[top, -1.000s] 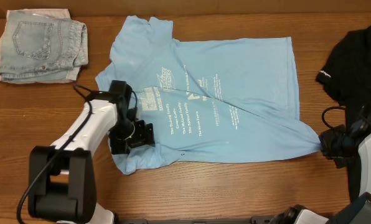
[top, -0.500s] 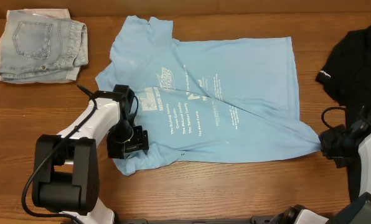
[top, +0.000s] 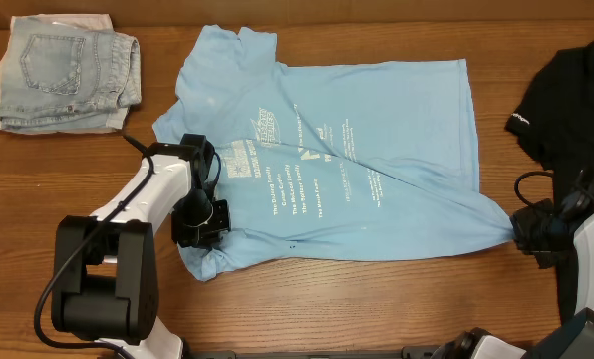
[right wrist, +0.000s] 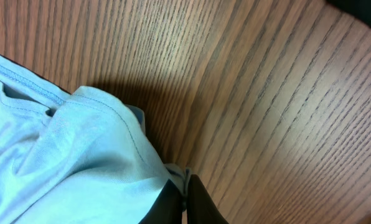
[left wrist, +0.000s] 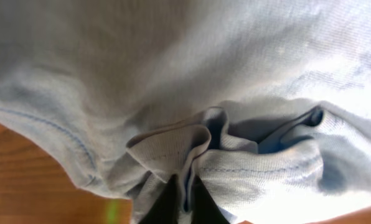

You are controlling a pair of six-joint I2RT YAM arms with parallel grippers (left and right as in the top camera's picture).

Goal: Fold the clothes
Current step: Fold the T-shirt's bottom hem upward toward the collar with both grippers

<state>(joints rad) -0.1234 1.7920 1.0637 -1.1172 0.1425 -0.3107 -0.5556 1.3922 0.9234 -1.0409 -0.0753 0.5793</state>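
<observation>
Sky-blue T-shirt (top: 377, 170) lies spread over the middle of the bench (top: 377, 309), print facing up. Your left pincer (top: 209, 217) is clenched on bunched fabric at the shirt's near-left corner. Your right pincer (top: 521, 231) grips its near-right hem corner. A black T-shirt (top: 571, 100) sits at the bench's right edge, and denim shorts (top: 68, 75) at the far-left corner.

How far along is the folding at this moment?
Done: no fold yet; the blue T-shirt lies spread out, print up. In hand: the left fingers pinch its bunched lower-left edge and the right fingers its lower-right hem corner, apparently ready for a first fold. Left: folding it, then the black T-shirt heaped at the right edge.
</observation>
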